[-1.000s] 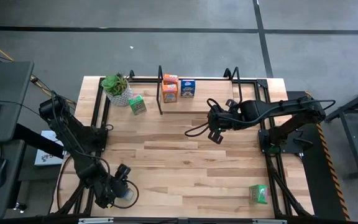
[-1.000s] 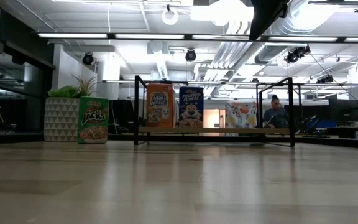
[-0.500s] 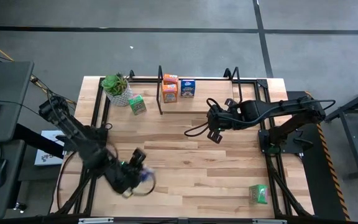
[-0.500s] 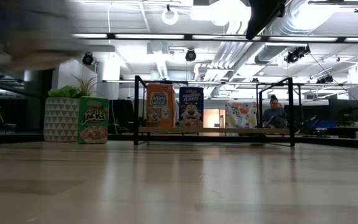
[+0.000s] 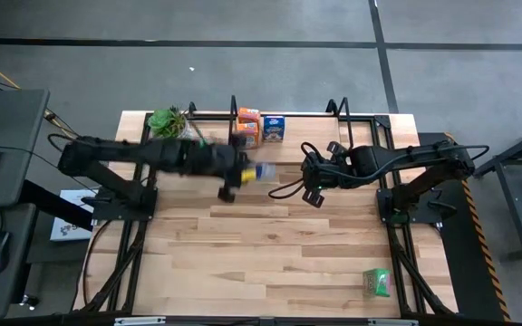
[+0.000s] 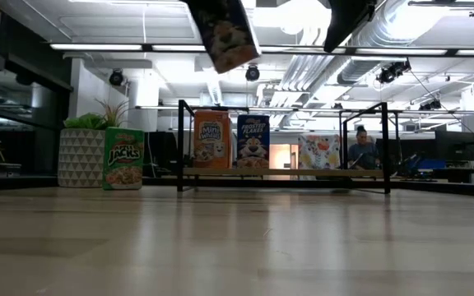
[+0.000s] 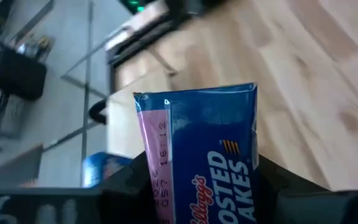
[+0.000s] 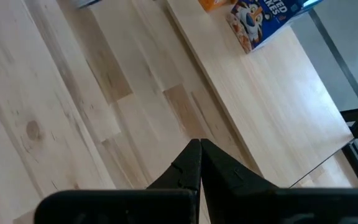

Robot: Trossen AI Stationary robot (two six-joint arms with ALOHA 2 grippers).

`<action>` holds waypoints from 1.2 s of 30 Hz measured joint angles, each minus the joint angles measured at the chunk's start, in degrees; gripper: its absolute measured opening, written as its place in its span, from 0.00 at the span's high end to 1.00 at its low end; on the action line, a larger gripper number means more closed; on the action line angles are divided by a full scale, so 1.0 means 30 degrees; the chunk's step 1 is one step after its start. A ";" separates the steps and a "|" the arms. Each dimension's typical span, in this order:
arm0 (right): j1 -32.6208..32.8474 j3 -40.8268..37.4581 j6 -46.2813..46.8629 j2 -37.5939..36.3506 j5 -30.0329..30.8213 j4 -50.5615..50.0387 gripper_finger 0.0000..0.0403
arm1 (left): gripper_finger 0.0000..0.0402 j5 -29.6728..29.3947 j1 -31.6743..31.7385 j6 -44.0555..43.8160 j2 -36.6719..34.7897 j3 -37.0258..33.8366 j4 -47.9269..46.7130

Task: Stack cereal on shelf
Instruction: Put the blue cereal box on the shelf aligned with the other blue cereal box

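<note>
My left gripper (image 5: pixel 243 172) reaches from the table's left to the middle, in front of the shelf (image 5: pixel 333 116), and is shut on a blue cereal box (image 5: pixel 263 170). In the low view this box (image 6: pixel 229 33) is high up and tilted. An orange box (image 5: pixel 247 129) and a second blue box (image 5: pixel 274 128) stand upright on the shelf's board. One green box (image 6: pixel 124 158) stands on the table beside the plant (image 5: pixel 166 122); the left arm covers it in the high view. Another green box (image 5: pixel 378 282) lies near the near right corner. My right gripper (image 5: pixel 311 186) hovers shut, right of centre. My left gripper pinches the blue cereal box between its two fingers, one finger (image 7: pixel 132 180) on each broad side. The box's end (image 7: pixel 197 102) sticks out past the fingertips. The box is lifted clear, high above the table and tilted.
The potted plant stands at the shelf's left end. Black upright end frames (image 5: pixel 235 136) rise from the shelf. The shelf board to the right of the blue box (image 8: pixel 272 93) is bare. A person (image 6: pixel 363 150) sits in the room far behind the table.
My left arm has swung fast from the table's near left corner toward the far edge and right, rising. It has carried the blue box up off the table to the middle, in front of the shelf. The right arm has kept still.
</note>
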 joint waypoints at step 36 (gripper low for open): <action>0.0000 -0.0006 -0.0035 0.0000 0.0178 0.0153 1.00 | 0.64 0.7494 0.8216 -0.0150 0.9469 0.5759 -0.1820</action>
